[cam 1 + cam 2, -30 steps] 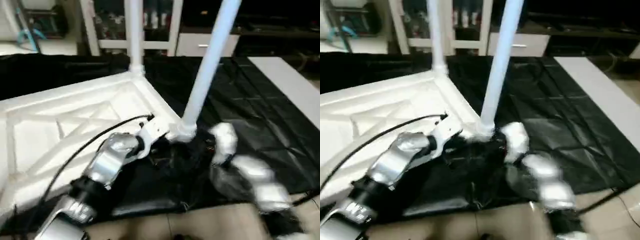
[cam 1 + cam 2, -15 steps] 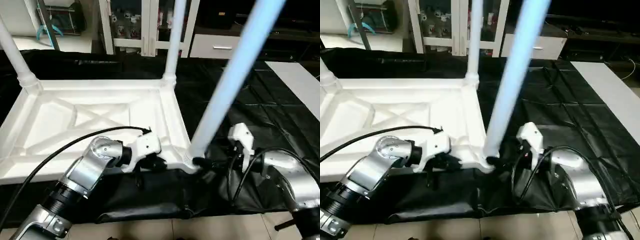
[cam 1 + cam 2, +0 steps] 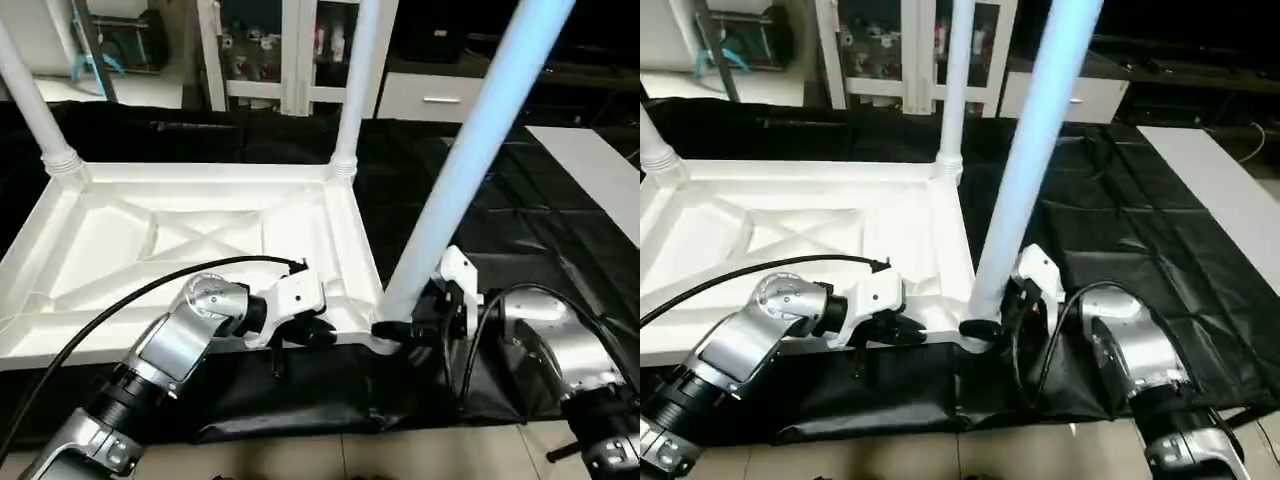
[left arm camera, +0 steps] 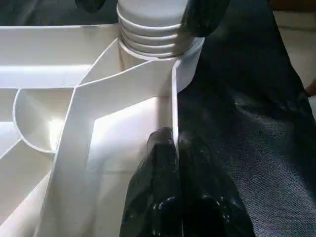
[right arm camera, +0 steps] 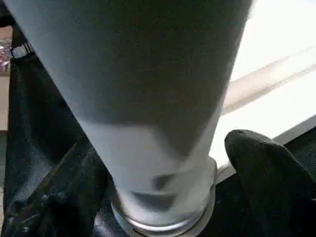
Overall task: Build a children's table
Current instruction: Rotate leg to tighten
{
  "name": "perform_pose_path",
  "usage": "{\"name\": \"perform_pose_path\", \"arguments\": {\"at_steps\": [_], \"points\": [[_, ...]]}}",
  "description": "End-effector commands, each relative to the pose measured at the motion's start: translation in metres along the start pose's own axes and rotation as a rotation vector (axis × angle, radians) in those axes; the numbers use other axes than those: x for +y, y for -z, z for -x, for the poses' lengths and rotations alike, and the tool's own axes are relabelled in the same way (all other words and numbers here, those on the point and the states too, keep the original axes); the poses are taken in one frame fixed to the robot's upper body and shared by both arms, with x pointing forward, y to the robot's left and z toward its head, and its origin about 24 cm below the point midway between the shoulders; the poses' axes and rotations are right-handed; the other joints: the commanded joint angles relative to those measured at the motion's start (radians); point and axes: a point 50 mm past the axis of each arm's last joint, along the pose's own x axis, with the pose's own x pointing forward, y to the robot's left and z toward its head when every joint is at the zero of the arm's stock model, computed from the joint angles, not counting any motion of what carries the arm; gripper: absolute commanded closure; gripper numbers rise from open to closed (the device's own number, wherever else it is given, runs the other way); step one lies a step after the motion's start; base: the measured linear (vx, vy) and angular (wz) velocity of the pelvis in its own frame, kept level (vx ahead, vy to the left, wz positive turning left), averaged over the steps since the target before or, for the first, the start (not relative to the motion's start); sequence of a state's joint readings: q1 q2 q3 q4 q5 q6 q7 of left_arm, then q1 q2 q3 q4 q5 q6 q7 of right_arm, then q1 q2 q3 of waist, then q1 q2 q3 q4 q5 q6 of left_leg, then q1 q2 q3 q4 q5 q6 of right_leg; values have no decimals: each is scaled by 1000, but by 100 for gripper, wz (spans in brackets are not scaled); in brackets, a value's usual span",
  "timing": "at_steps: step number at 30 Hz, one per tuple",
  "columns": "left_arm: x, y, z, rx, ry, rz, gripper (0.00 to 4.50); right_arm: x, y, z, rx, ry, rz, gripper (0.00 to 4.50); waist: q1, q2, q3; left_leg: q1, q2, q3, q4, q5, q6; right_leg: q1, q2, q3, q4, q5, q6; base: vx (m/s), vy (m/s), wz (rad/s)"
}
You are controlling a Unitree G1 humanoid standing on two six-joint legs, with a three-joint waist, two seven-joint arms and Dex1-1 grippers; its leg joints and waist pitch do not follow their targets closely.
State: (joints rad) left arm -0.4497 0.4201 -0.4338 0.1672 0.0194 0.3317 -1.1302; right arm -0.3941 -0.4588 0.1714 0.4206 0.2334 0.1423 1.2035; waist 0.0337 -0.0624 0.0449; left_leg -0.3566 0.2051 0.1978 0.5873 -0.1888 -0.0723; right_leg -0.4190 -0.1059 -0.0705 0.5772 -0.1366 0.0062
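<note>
Three legs stand up-frame; the near-right leg [image 3: 470, 150] sits socketed between the right tool's [image 5: 163, 163] spread fingers, while the left tool [image 4: 175, 148] pinches the tabletop [image 3: 150, 240] rim.

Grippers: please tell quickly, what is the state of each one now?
Left gripper: shut on the tabletop rim.
Right gripper: fingers either side of the near leg base; not gripping it yet.

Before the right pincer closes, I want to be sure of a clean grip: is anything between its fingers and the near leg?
Nothing visible. The right pincer has one black finger on each side of the near leg, just above the corner socket, with bare leg between them.
</note>
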Motion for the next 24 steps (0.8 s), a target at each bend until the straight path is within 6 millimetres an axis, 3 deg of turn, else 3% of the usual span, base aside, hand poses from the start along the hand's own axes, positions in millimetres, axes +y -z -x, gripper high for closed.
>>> {"name": "perform_pose_path", "arguments": {"at_steps": [1,3,11,14,19,22,24], "points": [[-9,5,-10,31,70,11,450,-4,-6,-1,-10,1,26,92,1,-4,-58,3,28,-13,-75,-293,29,42,-33,35,-61,-368,-185,0,0,0],[-10,5,-10,32,70,13,450,-3,-4,-1,-12,-2,20,124,1,-4,-58,3,28,-13,-75,-290,29,43,-32,35,-60,-353,-190,0,0,0],[-10,6,-10,40,80,13,450,-1,-1,-1,-12,-16,15,180,1,-3,-60,3,28,-13,-75,-296,27,44,-31,36,-59,-350,-194,0,0,0],[-10,7,-10,42,82,13,450,-1,0,-1,-12,-19,14,184,1,0,-60,4,28,-13,-75,-296,27,44,-30,36,-59,-341,-199,0,0,0],[-11,8,-10,45,89,18,450,-1,5,-3,-7,-8,-1,186,1,-5,-60,4,28,-13,-74,-302,25,44,-30,36,-60,-349,-198,0,0,0],[-10,8,-10,38,65,35,450,-8,8,-5,-8,99,-33,186,-1,-4,-59,4,28,-14,-75,-311,21,43,-31,36,-60,-358,-197,0,0,0],[-5,8,-12,29,9,69,450,-13,13,-8,11,172,-67,186,-10,-5,-55,0,27,-19,-80,-343,4,43,-30,34,-66,-425,-173,0,0,0]]}}
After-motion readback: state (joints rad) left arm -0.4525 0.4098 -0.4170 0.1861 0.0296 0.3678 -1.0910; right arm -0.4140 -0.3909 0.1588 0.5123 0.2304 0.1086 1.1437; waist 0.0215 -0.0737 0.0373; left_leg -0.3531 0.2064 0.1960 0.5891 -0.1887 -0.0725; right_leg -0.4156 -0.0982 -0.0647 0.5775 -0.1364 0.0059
